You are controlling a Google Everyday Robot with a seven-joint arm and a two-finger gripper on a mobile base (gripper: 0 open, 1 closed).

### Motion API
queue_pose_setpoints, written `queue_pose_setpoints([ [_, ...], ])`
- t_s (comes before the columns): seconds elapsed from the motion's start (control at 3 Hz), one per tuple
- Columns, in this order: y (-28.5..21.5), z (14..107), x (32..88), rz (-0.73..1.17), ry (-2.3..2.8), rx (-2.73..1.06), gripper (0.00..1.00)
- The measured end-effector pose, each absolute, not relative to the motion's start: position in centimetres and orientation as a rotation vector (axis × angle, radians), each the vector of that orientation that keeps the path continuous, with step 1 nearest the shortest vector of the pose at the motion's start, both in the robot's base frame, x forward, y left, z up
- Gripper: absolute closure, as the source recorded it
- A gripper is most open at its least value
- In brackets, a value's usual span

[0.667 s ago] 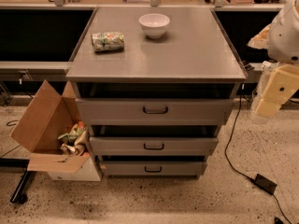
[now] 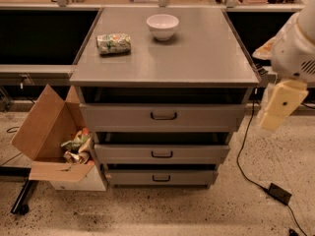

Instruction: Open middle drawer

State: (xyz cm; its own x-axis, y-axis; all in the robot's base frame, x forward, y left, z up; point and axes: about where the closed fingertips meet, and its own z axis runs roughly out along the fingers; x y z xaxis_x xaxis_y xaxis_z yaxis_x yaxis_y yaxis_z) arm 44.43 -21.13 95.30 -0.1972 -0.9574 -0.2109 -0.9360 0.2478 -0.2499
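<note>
A grey metal cabinet (image 2: 162, 63) stands in the middle of the camera view with three drawers stacked in its front. The middle drawer (image 2: 123, 154) has a medium-height flat front and a small black bar handle (image 2: 162, 154) at its centre. It sits between the taller top drawer (image 2: 118, 117) and the slimmer bottom drawer (image 2: 128, 177). A dark gap shows above each front. My gripper (image 2: 278, 107), cream-coloured under the white arm (image 2: 295, 43), hangs in the air to the right of the cabinet. It is level with the top drawer and touches nothing.
A white bowl (image 2: 162, 26) and a drink can lie on the cabinet top. An open cardboard box (image 2: 47, 132) with trash stands on the floor at the left. A black cable and adapter (image 2: 278, 192) lie on the floor at the right.
My gripper has shifted slightly down and to the left, closer to the cabinet's right side. The drawers have not moved.
</note>
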Motion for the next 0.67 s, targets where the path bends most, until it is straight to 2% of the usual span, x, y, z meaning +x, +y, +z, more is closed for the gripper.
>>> queue_pose_setpoints([
  [0.67,-18.7,80.9,45.5,-0.059,2.085,-1.941,0.0],
])
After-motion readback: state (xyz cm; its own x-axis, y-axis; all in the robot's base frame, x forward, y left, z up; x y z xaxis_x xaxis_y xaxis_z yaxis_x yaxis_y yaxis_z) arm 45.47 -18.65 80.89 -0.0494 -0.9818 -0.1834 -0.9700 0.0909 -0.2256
